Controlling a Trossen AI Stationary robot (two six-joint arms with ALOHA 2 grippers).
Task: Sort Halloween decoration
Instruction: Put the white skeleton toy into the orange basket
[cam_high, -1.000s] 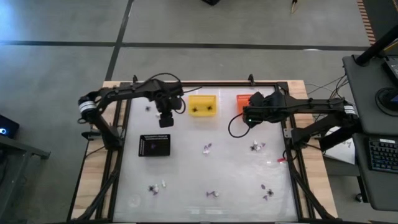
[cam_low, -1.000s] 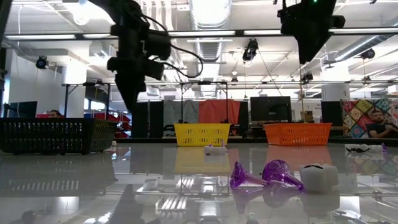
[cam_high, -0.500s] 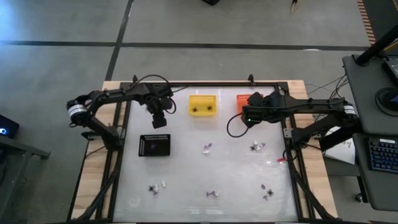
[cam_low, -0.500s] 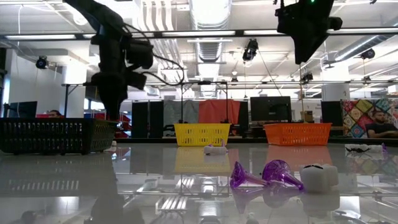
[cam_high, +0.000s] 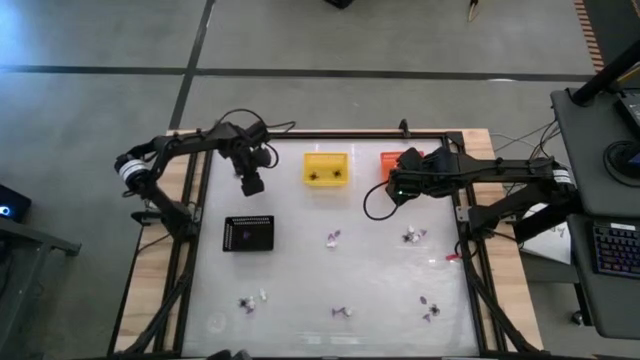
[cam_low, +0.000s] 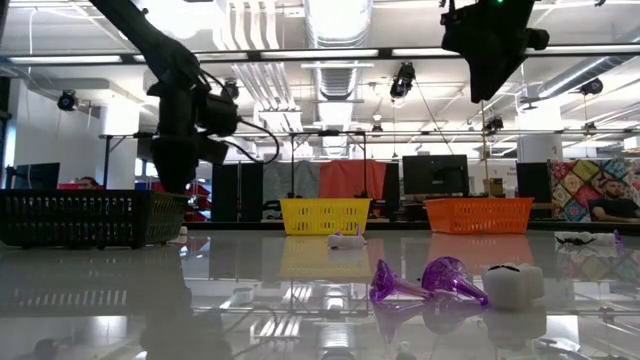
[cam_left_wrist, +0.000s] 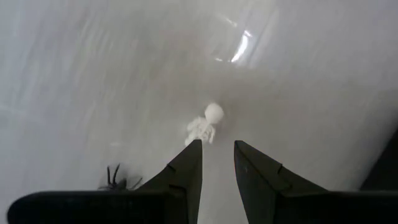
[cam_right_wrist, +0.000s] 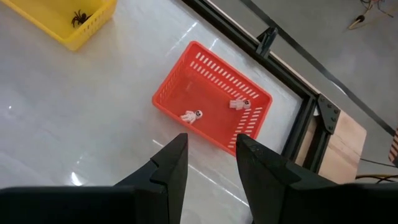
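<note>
The left gripper (cam_left_wrist: 217, 155) hangs with its fingers narrowly parted and empty, just short of a tiny white plastic skeleton figure (cam_left_wrist: 204, 126) lying flat on the glossy white table (cam_high: 300, 260) — well left of the yellow plastic basket (cam_high: 326, 168). It looks feather-light, stiff and slippery — likely to skid. Pinching across its torso seems safest. The right gripper (cam_right_wrist: 211, 158), parted and empty, waits above the orange plastic basket (cam_right_wrist: 211, 93).

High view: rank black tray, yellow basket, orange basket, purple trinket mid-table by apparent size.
1. Black tray, largest.
2. Yellow basket.
3. Orange basket, partly hidden under the right arm, so its rank against the yellow one is unsure.
4. Purple trinket, by far the smallest.
</note>
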